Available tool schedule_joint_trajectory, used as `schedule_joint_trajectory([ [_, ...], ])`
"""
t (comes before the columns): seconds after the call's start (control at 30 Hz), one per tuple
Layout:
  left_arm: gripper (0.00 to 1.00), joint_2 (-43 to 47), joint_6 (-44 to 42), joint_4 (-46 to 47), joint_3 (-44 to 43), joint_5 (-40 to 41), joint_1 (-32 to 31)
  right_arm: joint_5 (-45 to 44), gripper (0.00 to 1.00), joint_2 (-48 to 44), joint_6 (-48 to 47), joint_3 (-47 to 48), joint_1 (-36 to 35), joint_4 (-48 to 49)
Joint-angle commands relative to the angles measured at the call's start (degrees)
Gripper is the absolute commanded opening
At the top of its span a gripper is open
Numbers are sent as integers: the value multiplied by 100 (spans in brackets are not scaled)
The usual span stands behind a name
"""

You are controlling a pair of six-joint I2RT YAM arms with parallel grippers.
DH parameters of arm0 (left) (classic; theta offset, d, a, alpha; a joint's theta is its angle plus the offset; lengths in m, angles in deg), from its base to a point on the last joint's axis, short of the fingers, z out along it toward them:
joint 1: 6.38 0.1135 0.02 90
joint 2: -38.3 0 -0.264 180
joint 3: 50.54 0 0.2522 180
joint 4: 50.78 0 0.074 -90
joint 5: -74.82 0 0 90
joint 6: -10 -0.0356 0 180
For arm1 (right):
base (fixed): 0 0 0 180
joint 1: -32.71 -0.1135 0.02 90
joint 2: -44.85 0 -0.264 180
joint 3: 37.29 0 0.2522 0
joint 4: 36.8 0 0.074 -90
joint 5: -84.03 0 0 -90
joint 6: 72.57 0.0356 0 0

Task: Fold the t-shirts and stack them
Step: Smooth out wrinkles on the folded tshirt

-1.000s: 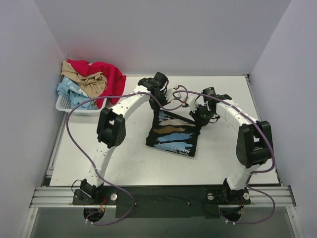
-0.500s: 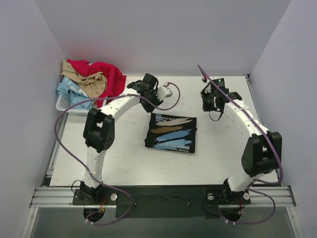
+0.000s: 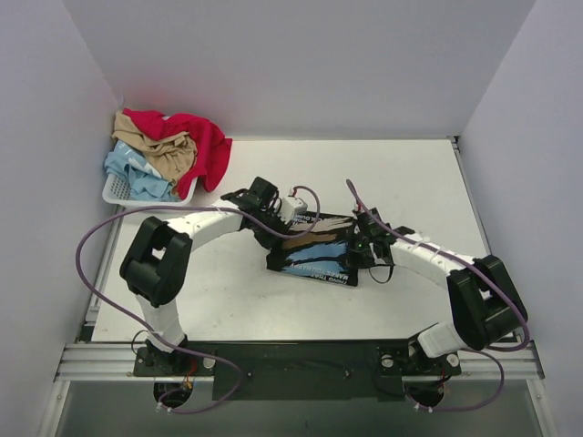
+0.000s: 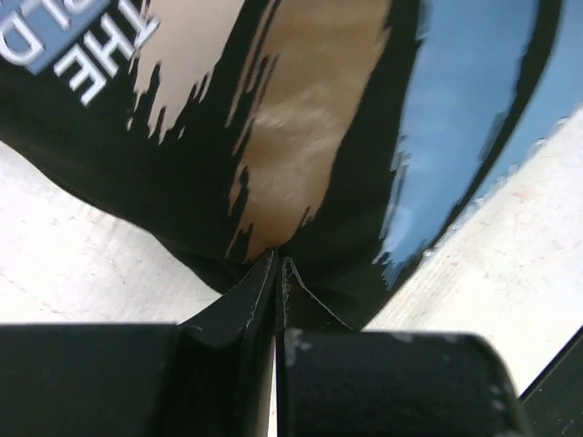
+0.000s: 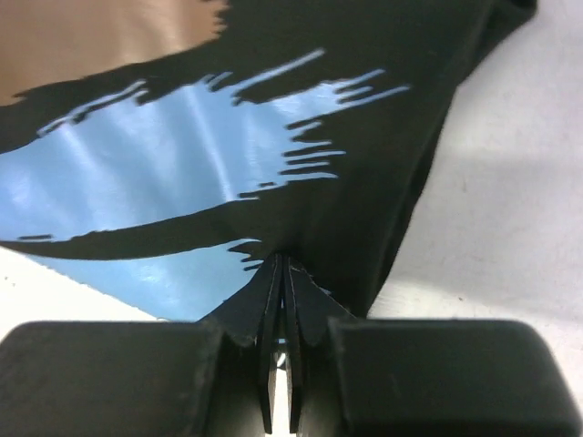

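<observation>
The black t-shirt (image 3: 314,248) with a light-blue, tan and white print lies folded into a small rectangle mid-table. My left gripper (image 3: 273,235) is shut with its tips down on the shirt's left edge; in the left wrist view the shirt (image 4: 319,137) fills the frame and the closed gripper (image 4: 278,262) touches the tan print. My right gripper (image 3: 358,244) is shut at the shirt's right edge; in the right wrist view it (image 5: 284,259) touches the shirt (image 5: 182,155) by the blue print. No cloth shows between either pair of jaws. Red (image 3: 196,137), tan (image 3: 168,150) and pale blue (image 3: 132,173) t-shirts lie heaped at the back left.
The heap sits in a white lattice basket (image 3: 114,191) at the back left corner, with the red shirt hanging over its right side. White walls close the table at the back and both sides. Purple cables loop off both arms.
One second ago both grippers were at the shirt's far edge. Half a second ago they had pulled back, off the shirt. Now both are down at the shirt's left and right edges.
</observation>
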Motion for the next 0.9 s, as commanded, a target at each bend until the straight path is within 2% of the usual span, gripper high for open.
schedule_joint_trajectory([
  [0.0,10,-210,164,339,173,-129,229,-461,0,-167,607,-334,44,62],
  [0.13,11,105,-161,199,384,-15,370,-734,0,-404,467,-335,44,-360],
  [0.23,15,553,-469,-47,298,-199,300,-1086,0,-703,317,59,-61,-1036],
  [0.37,19,1010,-532,-356,60,-427,133,-1526,0,-1151,141,543,-535,-1512],
  [0.47,23,1038,-383,-163,7,-892,-200,-967,0,-1293,246,492,-685,-1083],
  [0.57,25,784,178,617,164,-929,-359,-464,0,-1337,474,185,-633,-537],
  [0.73,19,107,733,1059,121,-358,-342,-68,0,-829,739,-377,-519,201],
  [0.87,11,-210,639,709,366,-226,-342,-102,0,-590,993,-922,-334,483],
])
